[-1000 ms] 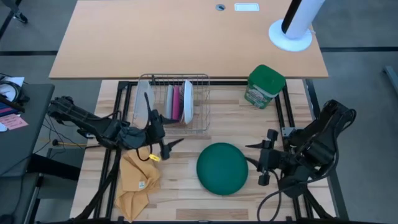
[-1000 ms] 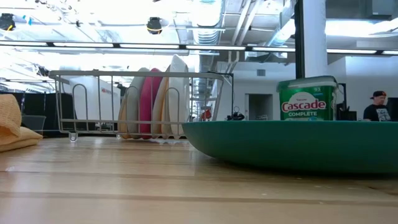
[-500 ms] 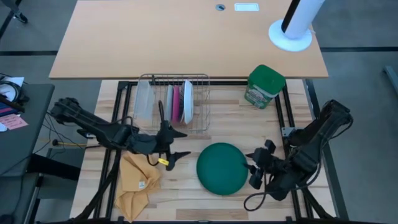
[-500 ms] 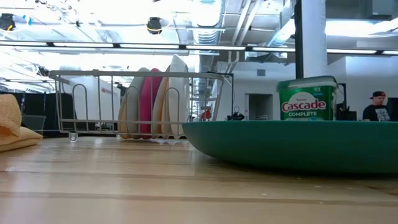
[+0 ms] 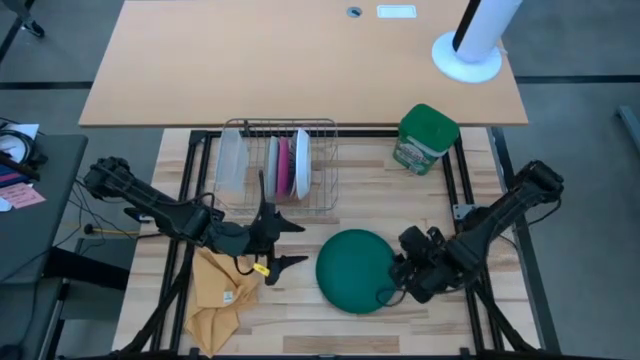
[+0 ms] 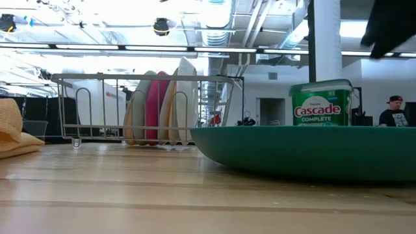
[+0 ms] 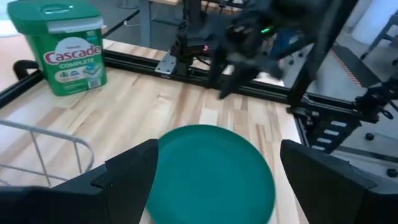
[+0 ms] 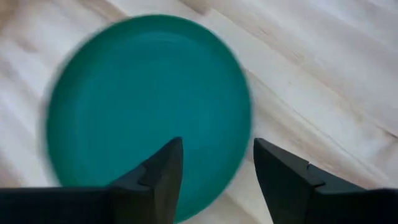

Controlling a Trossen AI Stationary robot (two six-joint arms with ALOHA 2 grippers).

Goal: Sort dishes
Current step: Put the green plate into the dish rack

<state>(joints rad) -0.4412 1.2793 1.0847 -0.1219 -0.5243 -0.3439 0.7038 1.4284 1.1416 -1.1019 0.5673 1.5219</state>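
Observation:
A large dark green plate [image 5: 357,272] lies right side up on the wooden table, its rim upward; the low view shows it as a plate [image 6: 312,153] too. Smaller plates, a grey one [image 5: 272,165], a magenta one [image 5: 285,165] and a white one [image 5: 302,163], stand on edge in the wire rack [image 5: 322,170]. My right gripper [image 5: 397,281] hangs open over the green plate's right edge [image 8: 239,93], fingers pointing steeply down. My left gripper [image 5: 290,244] is open just left of the plate, roughly level, facing it, with nothing in the gap between its fingers.
A frosted container [image 5: 231,165] stands in the rack's left end. A green canister [image 5: 427,138] is at the far right. A yellow cloth [image 5: 222,290] lies near the front left, under my left arm. Black frame rails run along the table's sides.
My right gripper has come down toward the green plate's right edge and rolled about its own axis. My left gripper has shifted a little toward the plate and rolled, so its fingers now stand one toward the far edge and one toward the near edge. The plate has not moved.

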